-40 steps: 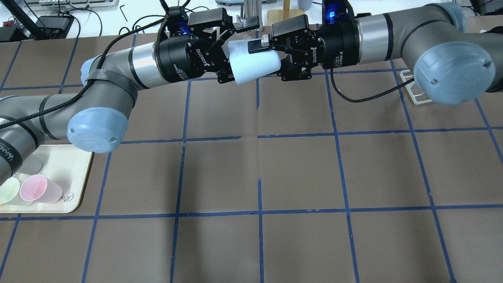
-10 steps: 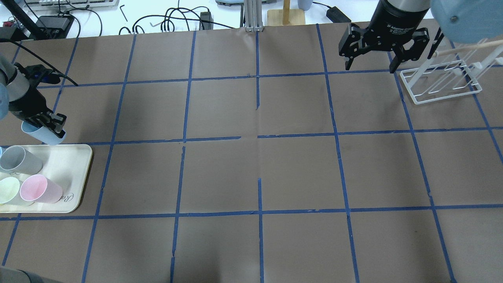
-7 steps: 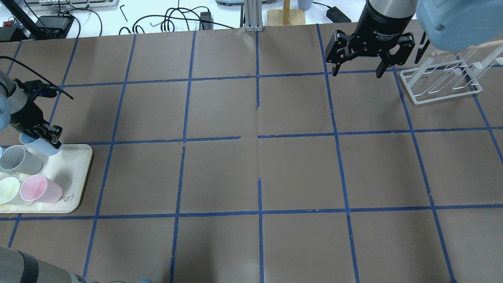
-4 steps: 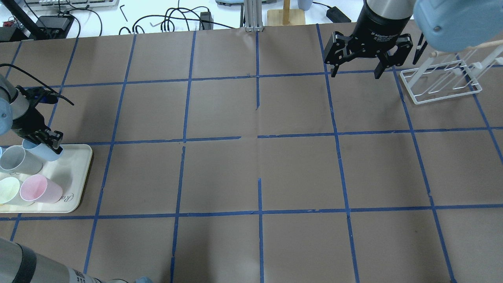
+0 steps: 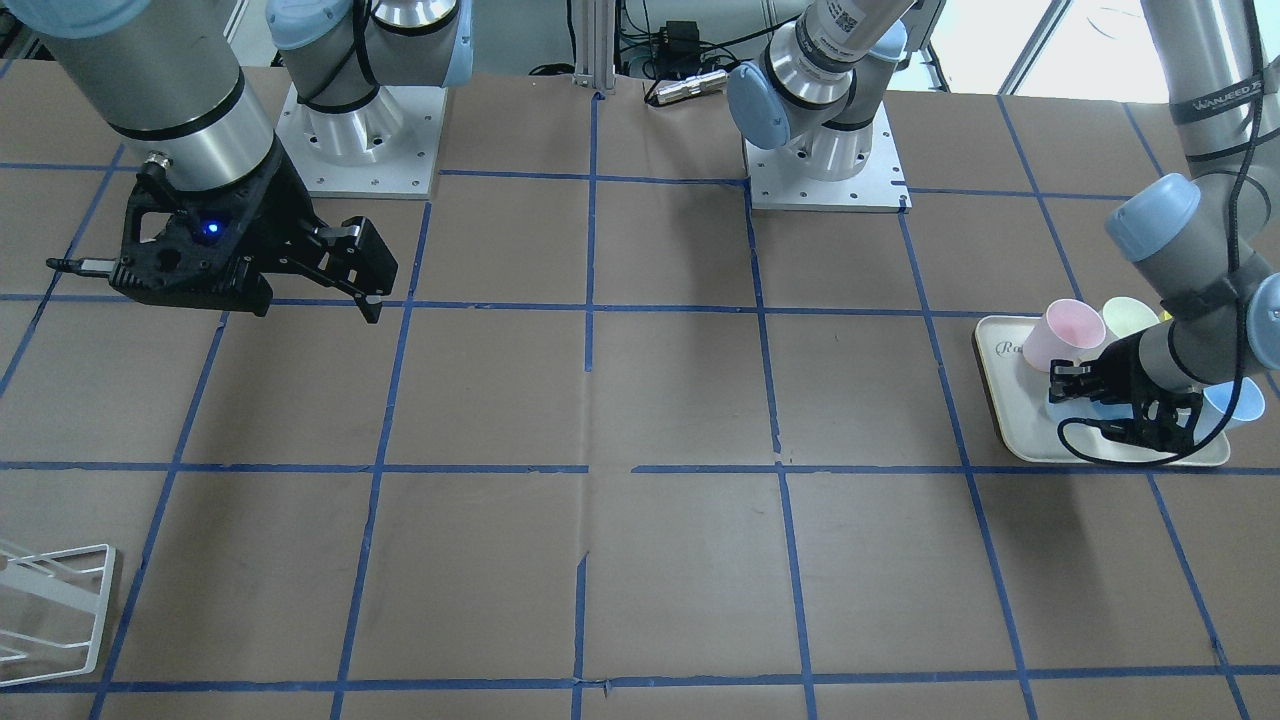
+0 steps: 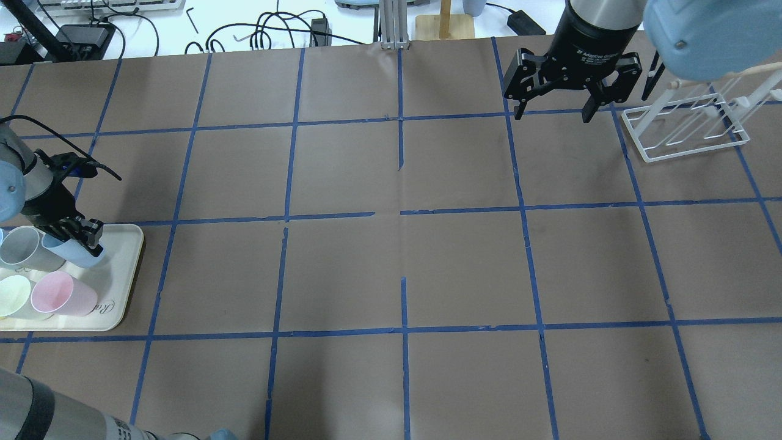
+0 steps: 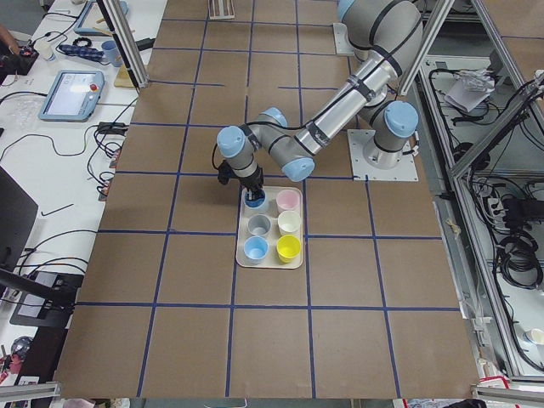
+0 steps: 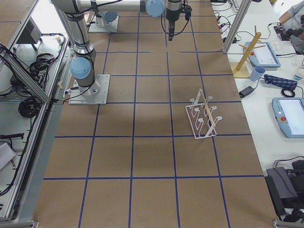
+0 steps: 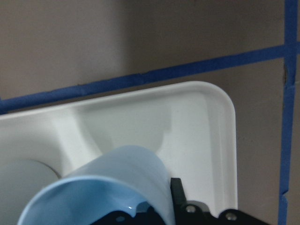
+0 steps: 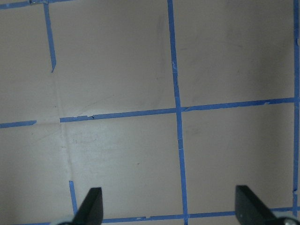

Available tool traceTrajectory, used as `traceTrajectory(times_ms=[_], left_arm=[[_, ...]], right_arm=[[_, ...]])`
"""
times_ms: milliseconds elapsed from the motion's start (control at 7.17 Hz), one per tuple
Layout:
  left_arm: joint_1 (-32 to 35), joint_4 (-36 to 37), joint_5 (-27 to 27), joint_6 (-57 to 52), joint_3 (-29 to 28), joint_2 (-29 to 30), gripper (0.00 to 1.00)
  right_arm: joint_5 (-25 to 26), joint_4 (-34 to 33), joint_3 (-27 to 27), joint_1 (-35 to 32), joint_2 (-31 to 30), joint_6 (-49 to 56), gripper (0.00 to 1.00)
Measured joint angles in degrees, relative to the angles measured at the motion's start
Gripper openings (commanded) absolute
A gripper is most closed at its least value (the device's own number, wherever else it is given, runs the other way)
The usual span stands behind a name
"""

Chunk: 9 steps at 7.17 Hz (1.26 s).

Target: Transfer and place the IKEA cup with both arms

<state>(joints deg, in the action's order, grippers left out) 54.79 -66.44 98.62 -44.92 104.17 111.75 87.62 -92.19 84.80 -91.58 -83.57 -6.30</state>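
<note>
My left gripper (image 6: 72, 234) is shut on the light-blue IKEA cup (image 6: 78, 253) and holds it tilted, low over the far right corner of the cream tray (image 6: 116, 275). In the left wrist view the cup (image 9: 112, 183) hangs over the tray's corner (image 9: 201, 131). I cannot tell whether it touches the tray. The front view shows that gripper (image 5: 1120, 400) next to a pink cup (image 5: 1060, 335). A second light-blue cup (image 7: 256, 248) stands on the tray. My right gripper (image 6: 553, 113) is open and empty above the far right of the table; it also shows in its wrist view (image 10: 169, 208).
On the tray stand a grey cup (image 6: 24, 247), a pink cup (image 6: 58, 293) and a pale green cup (image 6: 12, 293). A white wire rack (image 6: 684, 131) stands right of my right gripper. Brown paper with blue tape lines (image 6: 403, 214) covers the table.
After the mid-air hand-over the right gripper let go and pulled back to the far right. The left gripper carried the cup to the tray and has lowered it over the corner.
</note>
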Motion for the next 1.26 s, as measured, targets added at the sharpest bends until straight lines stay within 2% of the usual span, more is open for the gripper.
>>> traceTrajectory(times_ms=[279,558,977,1256], left_arm=[[0.0,-0.3,0.2,0.2,-0.2,-0.4,1.0],[0.3,-4.7,-0.1,0.5,-2.1,-2.4,1.0],[2.7,-19.8,-3.4,4.0,-11.3,-7.5,1.0],[9.9,-28.5,-6.0,13.0,-16.7,-11.7,1.0]], right_arm=[[0.0,-0.1,-0.2,0.1,0.1,0.1,1.0],[0.2,-0.1,-0.7,0.3,0.3,0.5,1.0],[0.2,0.4,-0.9,0.5,0.3,0.6,1.0],[0.0,0.4,-0.7,0.6,0.2,0.7,1.0]])
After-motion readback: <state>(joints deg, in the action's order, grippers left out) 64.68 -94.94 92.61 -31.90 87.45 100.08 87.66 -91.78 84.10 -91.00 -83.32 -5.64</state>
